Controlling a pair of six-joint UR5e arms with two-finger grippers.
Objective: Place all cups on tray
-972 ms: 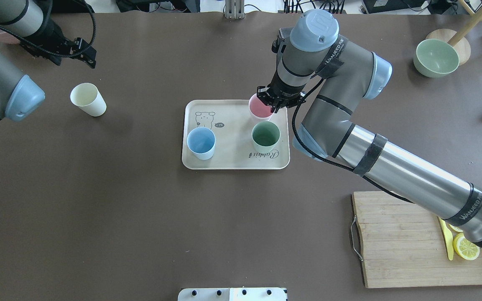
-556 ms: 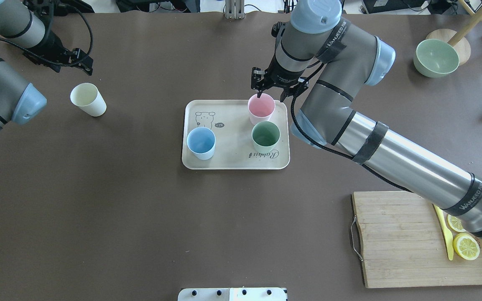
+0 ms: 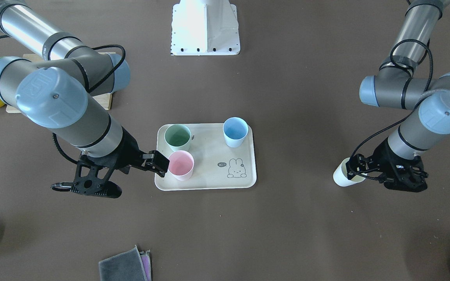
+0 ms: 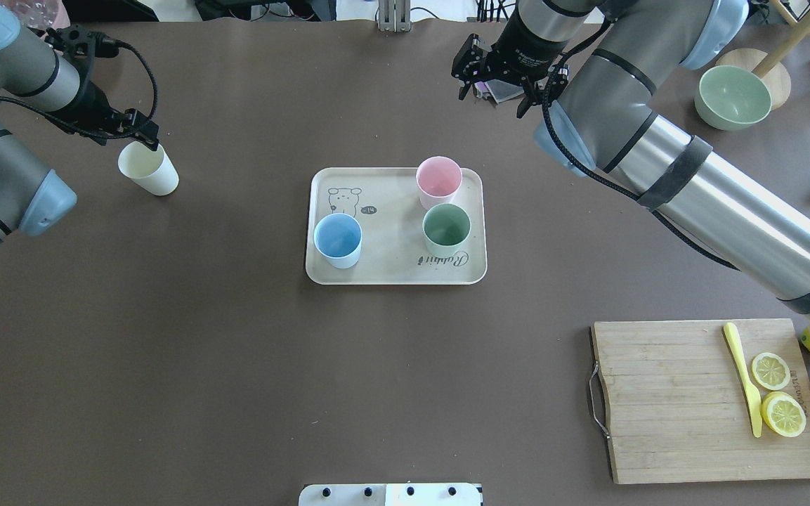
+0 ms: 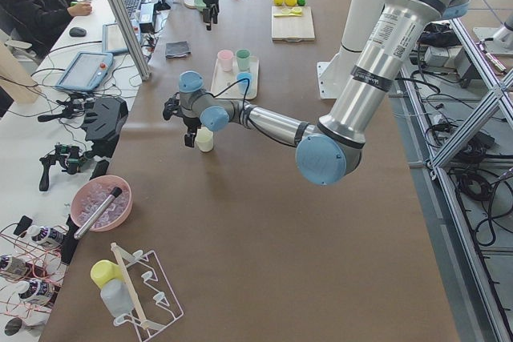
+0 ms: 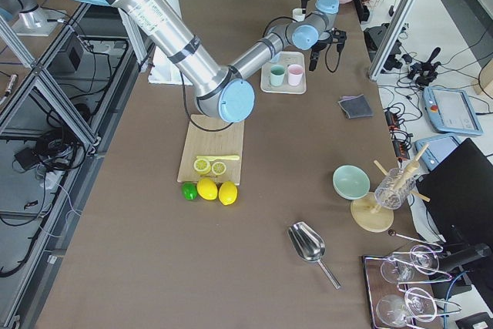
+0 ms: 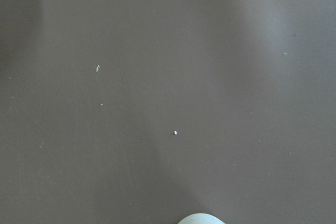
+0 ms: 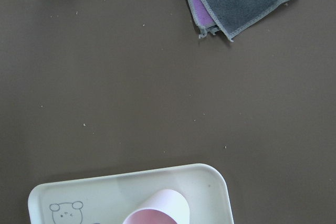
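Seen from overhead, on a dark brown bench (image 4: 236, 365).

Toward the far left corner, one cream cup (image 4: 148, 167) stands upright on the bare bench, well apart from the tray. It looks empty. My left fingers (image 4: 145, 135) are right at the cup's far rim. I cannot tell whether they are apart or already pressed on the wall (the left wrist view shows only a sliver of rim at its lower edge).

I judge this cup light, thin-walled and smooth, stiff enough to hold its shape but easy to tip or let slide. I would take it high on the wall, one finger inside the rim and one outside, with a gentle squeeze.

Midway between the left and right edges, a little nearer the far edge, lies the cream-beige tray (image 4: 390, 275). It holds three upright cups, none touching: a blue cup (image 4: 338, 239) on its left, a pink cup (image 4: 439, 179) at its far right corner, and a green cup (image 4: 447, 228) just nearer than the pink one. All three look empty. Open space remains at the tray's middle.

Further right, my right fingers (image 4: 462, 70) hang spread apart and hold nothing, near the far edge.

By the far right corner sits a green bowl (image 4: 731, 97), apparently empty.
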